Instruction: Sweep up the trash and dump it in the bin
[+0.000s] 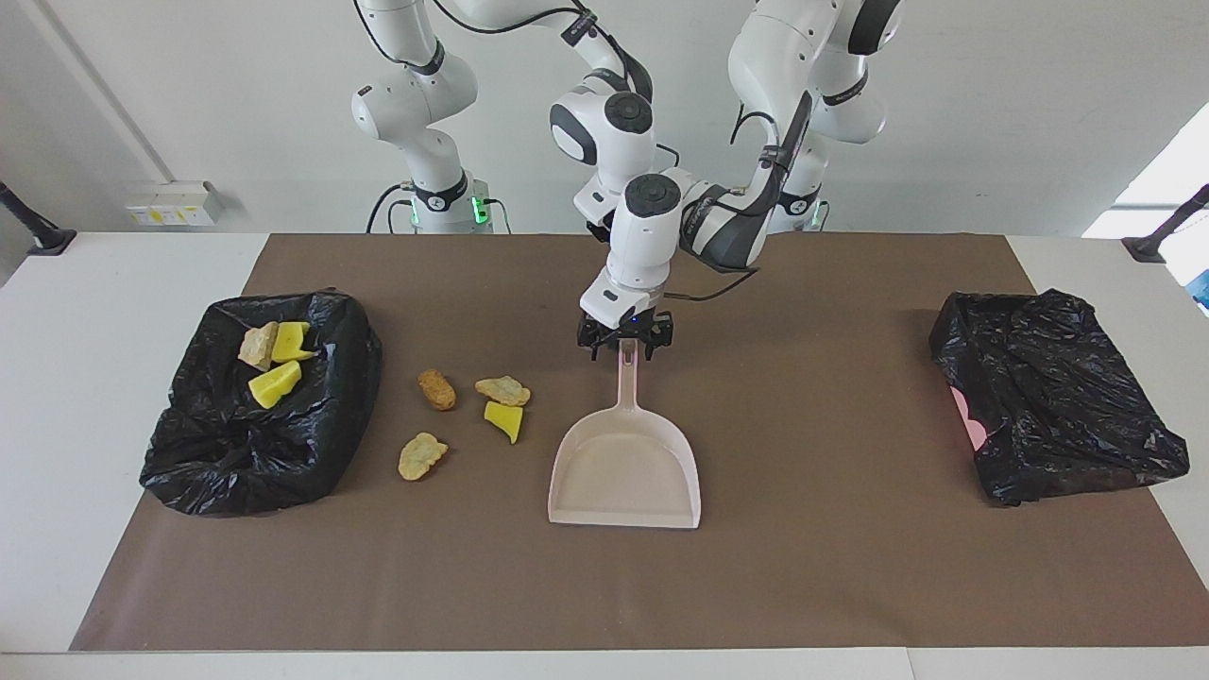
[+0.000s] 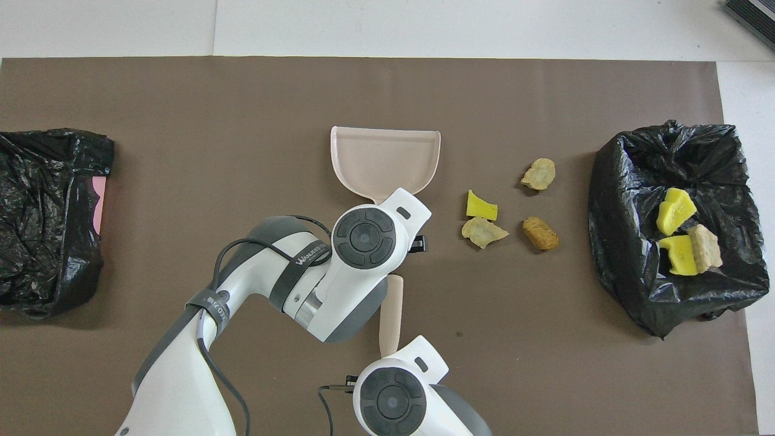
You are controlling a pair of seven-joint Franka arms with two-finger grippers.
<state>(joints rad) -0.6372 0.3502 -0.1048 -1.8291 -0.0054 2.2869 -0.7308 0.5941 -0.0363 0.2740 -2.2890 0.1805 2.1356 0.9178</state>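
A white table [image 1: 113, 397] carries a large brown paper mat [image 1: 812, 567]; a plain white wall [image 1: 992, 113] with a socket strip [image 1: 170, 203] stands at the robots' end.

The trash: four scraps lie on the mat between the beige plastic dustpan [image 1: 625, 472] and the open black bag-lined bin [image 1: 255, 416] at the right arm's end: a brown lump [image 1: 436, 388], two tan flakes and a yellow wedge [image 1: 505, 420]. Three more scraps [image 1: 274, 359], two yellow and one tan, rest inside that bin. A second black bag-covered bin [image 1: 1053, 397], pink showing at its edge, sits at the left arm's end.

The left gripper [image 1: 624, 348] is low over the tip of the dustpan's handle, fingers spread on either side of it; contact cannot be confirmed. In the overhead view the arm's wrist hides the handle entirely.

The right gripper [image 1: 609, 231] is mostly hidden by the left arm in the facing view. It is clamped on a beige brush handle [image 2: 392, 315], whose top end alone shows in the overhead view; the brush head is not visible.
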